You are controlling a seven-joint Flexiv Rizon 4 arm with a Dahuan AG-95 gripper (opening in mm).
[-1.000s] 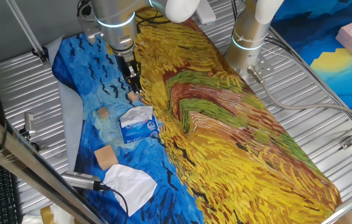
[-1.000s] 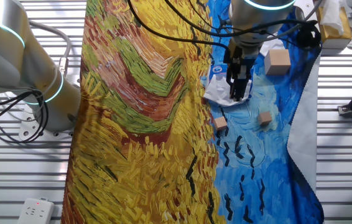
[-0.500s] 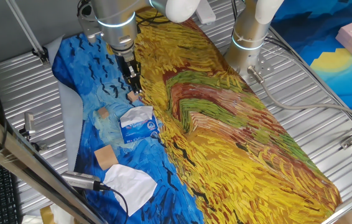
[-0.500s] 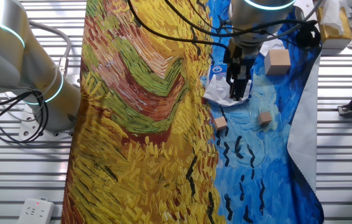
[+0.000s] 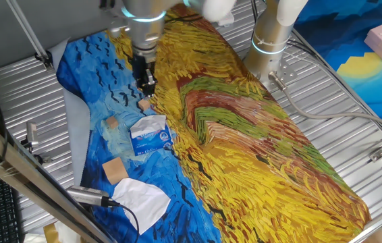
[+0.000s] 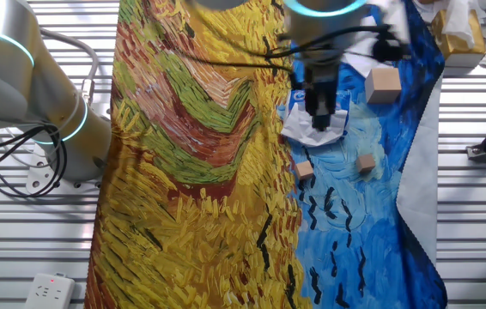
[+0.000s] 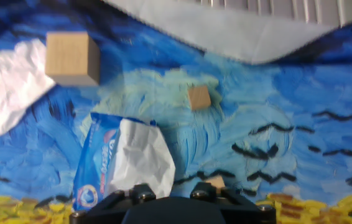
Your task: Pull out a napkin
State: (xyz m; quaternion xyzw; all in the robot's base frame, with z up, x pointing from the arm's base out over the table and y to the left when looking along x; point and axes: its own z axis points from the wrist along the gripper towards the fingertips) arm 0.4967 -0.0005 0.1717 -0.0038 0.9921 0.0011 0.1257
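Observation:
The blue-and-white tissue pack [image 5: 154, 140] lies on the blue part of the painted cloth. A white napkin [image 5: 148, 123] sticks out of its top. It also shows in the other fixed view [image 6: 313, 134] and in the hand view [image 7: 143, 158], next to the pack [image 7: 98, 168]. My gripper [image 5: 148, 82] hangs above the cloth just beyond the pack, apart from the napkin, its jaws open and empty. In the other fixed view the gripper [image 6: 319, 116] is blurred over the napkin. The hand view shows only the gripper's base.
A loose white sheet [image 5: 141, 196] lies near the front edge of the cloth. A large wooden block [image 5: 115, 169] and two small ones [image 5: 112, 122] [image 5: 144, 105] lie around the pack. A second robot base [image 5: 270, 40] stands at the back.
My gripper has turned a little, and is blurred now. The pack, napkin and blocks have not moved.

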